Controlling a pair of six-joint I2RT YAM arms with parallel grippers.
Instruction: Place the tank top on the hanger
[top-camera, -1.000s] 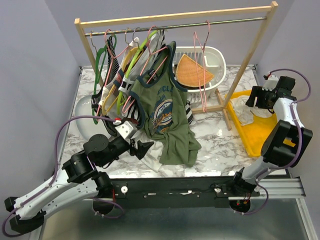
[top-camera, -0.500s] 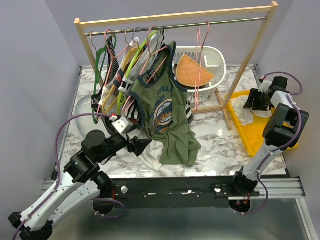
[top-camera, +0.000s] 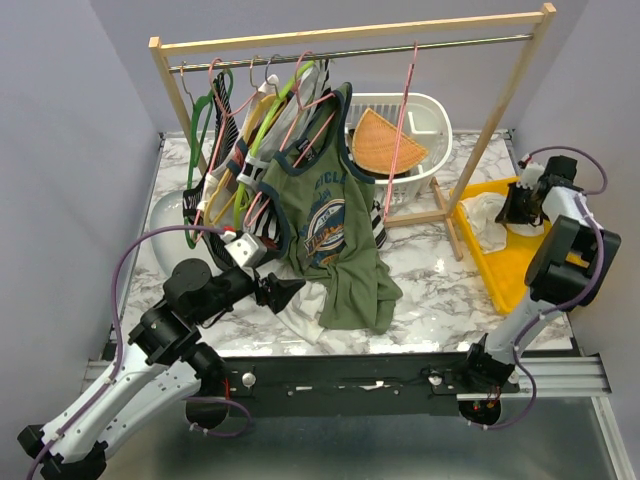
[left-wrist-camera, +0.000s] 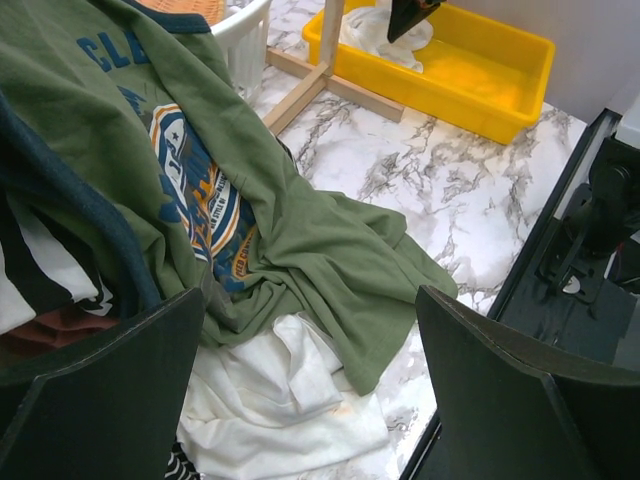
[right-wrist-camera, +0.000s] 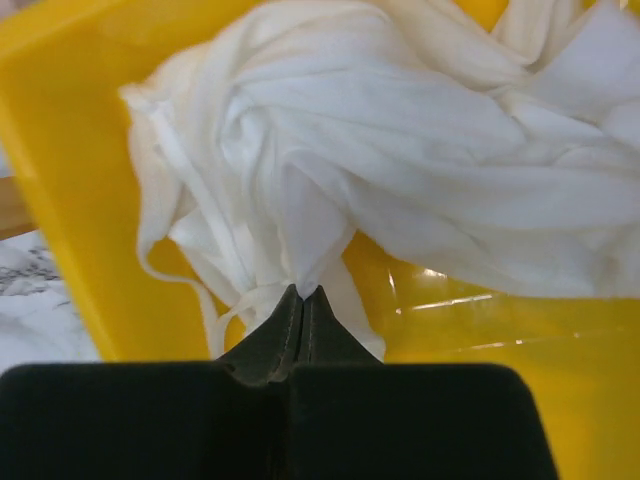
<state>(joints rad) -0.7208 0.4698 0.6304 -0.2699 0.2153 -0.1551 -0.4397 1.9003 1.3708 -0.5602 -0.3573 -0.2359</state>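
On the right of the table (top-camera: 440, 290), the yellow bin (top-camera: 510, 270) is where it's happening. Over the last second the right arm has swung in, and its tool (right-wrist-camera: 302, 295) is now pinched together on a fold of the white tank top (right-wrist-camera: 400, 170), which is still heaped in the bin. The pink hanger (top-camera: 400, 128) has swung to a slant on its rail. The left tool (top-camera: 288, 291) waits, fingers apart, by the green top (top-camera: 330, 240). The grab looks made, so the lift should be next.

Bright, even light; soft, faint shadows.
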